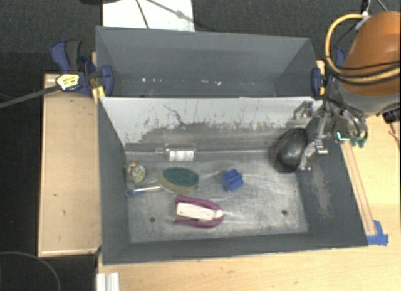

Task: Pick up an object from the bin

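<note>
Bin's right wall — pincer near it, beside dark lump.

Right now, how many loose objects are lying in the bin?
6: clear cylinder at the back, small round thing at left, green oval brush beside it, blue block mid-floor, purple-white item in front, dark rounded object by the gripper. The gripper may hide others.

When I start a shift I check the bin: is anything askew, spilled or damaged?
Nothing looks spilled or broken. The dark rounded object lies at the right slope's foot beside the gripper, apart from the blue block.
</note>
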